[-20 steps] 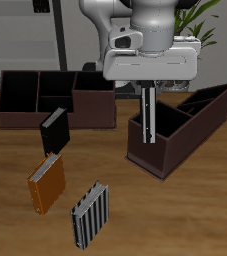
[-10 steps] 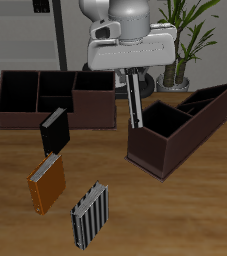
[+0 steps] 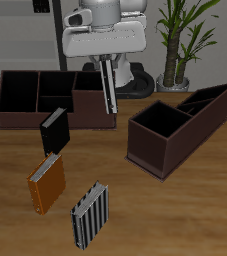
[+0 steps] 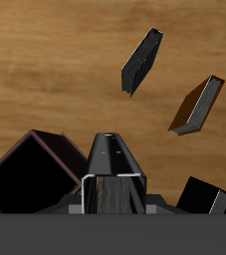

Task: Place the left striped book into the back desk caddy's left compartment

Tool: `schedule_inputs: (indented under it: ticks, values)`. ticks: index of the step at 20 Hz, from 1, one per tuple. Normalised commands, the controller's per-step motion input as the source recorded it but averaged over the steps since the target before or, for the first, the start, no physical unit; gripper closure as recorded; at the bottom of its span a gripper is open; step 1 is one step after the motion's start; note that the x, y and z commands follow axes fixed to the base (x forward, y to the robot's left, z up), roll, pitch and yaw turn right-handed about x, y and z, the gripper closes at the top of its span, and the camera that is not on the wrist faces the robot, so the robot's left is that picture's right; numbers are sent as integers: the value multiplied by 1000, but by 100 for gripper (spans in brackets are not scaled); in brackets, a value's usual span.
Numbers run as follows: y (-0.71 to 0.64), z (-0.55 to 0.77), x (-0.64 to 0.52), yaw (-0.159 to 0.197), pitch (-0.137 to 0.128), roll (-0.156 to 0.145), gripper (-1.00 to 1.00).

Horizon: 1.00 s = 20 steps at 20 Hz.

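Note:
My gripper [image 3: 103, 63] is shut on the left striped book [image 3: 108, 92], a thin book with black and whitish stripes that hangs edge-on below the fingers. It is held in the air by the browner end section [image 3: 93, 102] of the back desk caddy [image 3: 55, 118]. The caddy's left compartment [image 3: 19, 90], the large black-lined end section, lies at the caddy's other end, away from the gripper. In the wrist view the held book [image 4: 114, 157] fills the space between the fingers of the gripper [image 4: 114, 194].
The caddy with a slanted divider [image 3: 175, 140] stands beside the back caddy. A plain black book [image 3: 53, 128], an orange book [image 3: 45, 183] and a paler striped book [image 3: 90, 215] stand nearer the table's front edge. A potted plant [image 3: 180, 40] is at the back.
The gripper has carried the striped book up and away from the caddy with the slanted divider, across the table to the back caddy's browner end.

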Motion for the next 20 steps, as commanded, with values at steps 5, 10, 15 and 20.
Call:
schedule_inputs:
  ticks: [5, 10, 15, 20]
  values:
    - [-410, 26, -432, 8, -16, -14, 100]
    - [-518, -63, -340, -44, 6, -43, 100]
    - [-390, -105, -306, 19, -19, -46, 100]
    - [-331, -99, -192, -13, 5, -42, 100]
